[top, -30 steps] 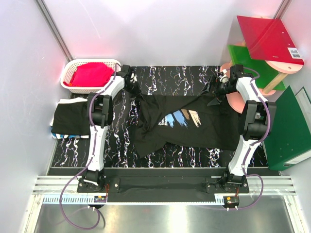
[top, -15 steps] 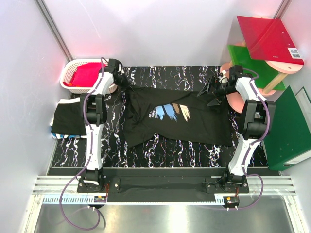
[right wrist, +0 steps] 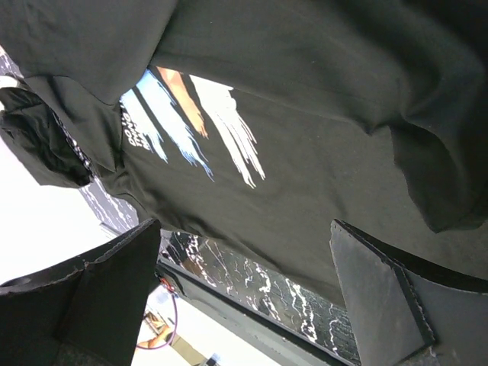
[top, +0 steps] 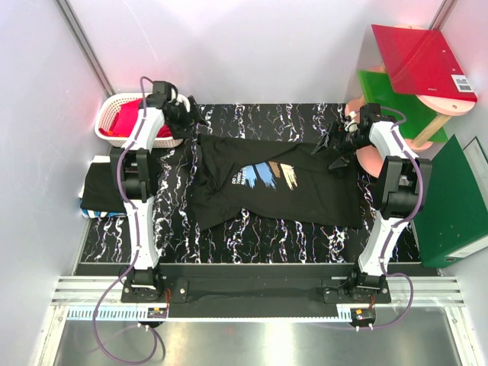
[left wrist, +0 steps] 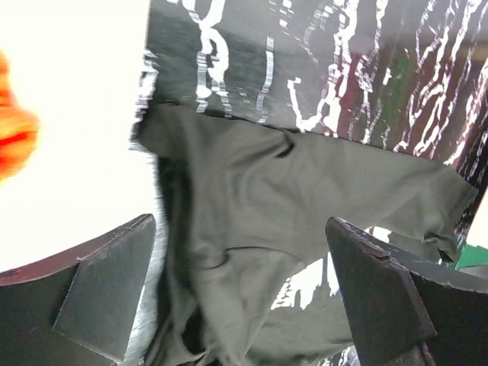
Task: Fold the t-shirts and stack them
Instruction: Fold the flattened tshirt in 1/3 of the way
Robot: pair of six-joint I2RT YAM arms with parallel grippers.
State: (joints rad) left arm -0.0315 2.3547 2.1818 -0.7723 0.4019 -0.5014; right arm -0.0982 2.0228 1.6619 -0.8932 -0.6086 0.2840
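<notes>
the t-shirt (top: 274, 187) lay long axis 9 to 3 o'clock, released left gripper (top: 185, 116) at its 10 o'clock corner, released right gripper (top: 335, 146) at 2 o'clock.

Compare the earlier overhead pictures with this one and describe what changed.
The left gripper swung left toward the basket, drawing the printed t-shirt left and flatter. Both it and the right gripper now stand open above the cloth. The folded t-shirts and basket stayed put.

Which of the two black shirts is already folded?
The black shirt at the left edge of the table, a flat rectangle. The other shirt, with coloured brush strokes, lies spread out in the middle.
</notes>
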